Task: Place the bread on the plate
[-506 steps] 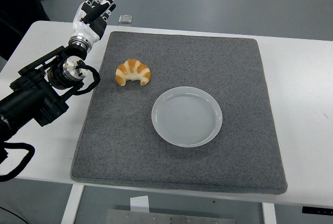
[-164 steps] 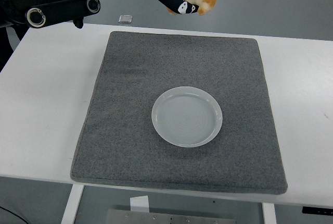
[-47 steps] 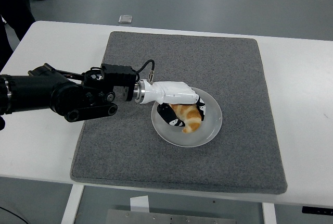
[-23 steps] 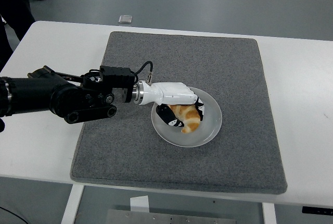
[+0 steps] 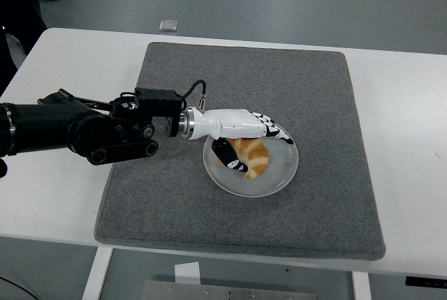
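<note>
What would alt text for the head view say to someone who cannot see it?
A croissant lies on a white plate on a grey mat, with the left robot hand over it, fingers extended. The black arm reaches in from the left across a white table.

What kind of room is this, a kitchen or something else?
Probably a robotics lab or test room, not a kitchen: a plain white table with a grey mat, one croissant on a plate, and a bare grey floor.
</note>
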`<state>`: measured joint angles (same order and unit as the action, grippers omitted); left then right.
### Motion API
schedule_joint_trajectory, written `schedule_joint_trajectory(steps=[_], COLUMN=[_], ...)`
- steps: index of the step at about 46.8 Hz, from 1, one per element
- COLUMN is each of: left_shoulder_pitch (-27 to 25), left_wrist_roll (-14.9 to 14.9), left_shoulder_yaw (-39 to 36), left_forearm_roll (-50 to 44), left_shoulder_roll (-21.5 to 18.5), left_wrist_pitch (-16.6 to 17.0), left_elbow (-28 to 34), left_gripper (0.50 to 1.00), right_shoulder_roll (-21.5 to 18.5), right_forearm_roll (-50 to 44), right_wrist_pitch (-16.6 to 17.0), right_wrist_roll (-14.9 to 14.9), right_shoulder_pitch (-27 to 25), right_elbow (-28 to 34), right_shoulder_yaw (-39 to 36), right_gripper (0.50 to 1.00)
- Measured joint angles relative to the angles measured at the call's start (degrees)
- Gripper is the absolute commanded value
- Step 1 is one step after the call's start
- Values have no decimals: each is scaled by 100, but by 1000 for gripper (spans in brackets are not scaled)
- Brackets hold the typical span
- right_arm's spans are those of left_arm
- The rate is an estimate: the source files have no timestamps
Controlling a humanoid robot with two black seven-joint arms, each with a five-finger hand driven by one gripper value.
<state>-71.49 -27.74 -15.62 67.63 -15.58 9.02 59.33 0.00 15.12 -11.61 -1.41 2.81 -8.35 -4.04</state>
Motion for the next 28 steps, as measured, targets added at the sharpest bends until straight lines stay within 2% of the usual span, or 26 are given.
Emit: schedule_joint_trajectory(steps=[16,28], left_shoulder_pitch=[-1,19], left_wrist_roll=[0,6], left_shoulder_yaw=[971,1361], left_forearm_roll=[-784,-2639], left_shoulder_roll=[-58,-43], left_wrist_pitch=[-136,-94], left_elbow=[-96,-529], left_gripper=[994,994], right_shoulder_roll=[0,0], right_forearm_roll=[0,0], right_wrist_pitch=[0,0], right_wrist_roll=[1,0], right_shoulder_pitch=[0,0], right_elbow=[0,0], right_shoulder_yaw=[0,0], right_gripper=[952,952])
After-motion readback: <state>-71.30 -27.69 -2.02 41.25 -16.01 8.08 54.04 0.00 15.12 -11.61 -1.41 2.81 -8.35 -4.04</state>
